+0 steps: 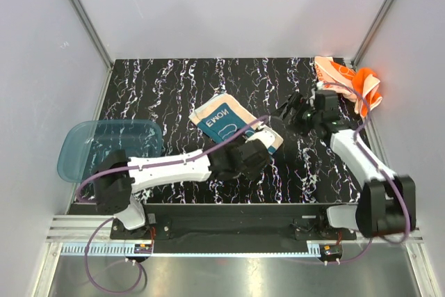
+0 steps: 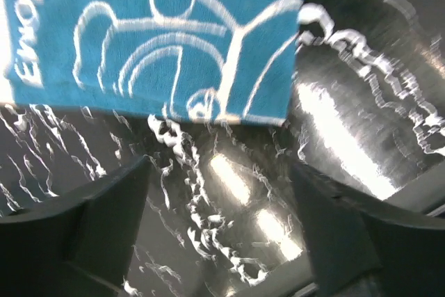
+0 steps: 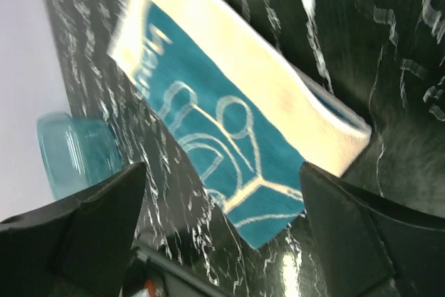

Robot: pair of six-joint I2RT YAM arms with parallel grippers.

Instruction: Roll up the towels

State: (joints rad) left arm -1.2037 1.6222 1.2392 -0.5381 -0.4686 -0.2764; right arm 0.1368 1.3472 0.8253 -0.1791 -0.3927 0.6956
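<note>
A teal-blue towel (image 1: 221, 120) lies folded mid-table, printed side up, with a cream band (image 1: 275, 137) along its right edge. The orange towel (image 1: 349, 81) lies crumpled in the back right corner. My left gripper (image 1: 259, 148) hovers at the teal towel's near right corner. In the left wrist view that gripper (image 2: 221, 231) is open over bare table, with the teal towel (image 2: 160, 39) just beyond its fingertips. My right gripper (image 1: 292, 110) sits just right of the towel. In the right wrist view it (image 3: 222, 234) is open and empty, and the teal towel (image 3: 229, 144) lies ahead of it.
A translucent blue tray (image 1: 111, 145) rests at the table's left edge, and the tray (image 3: 69, 154) also shows in the right wrist view. The black marbled table (image 1: 167, 88) is walled in by white panels on three sides.
</note>
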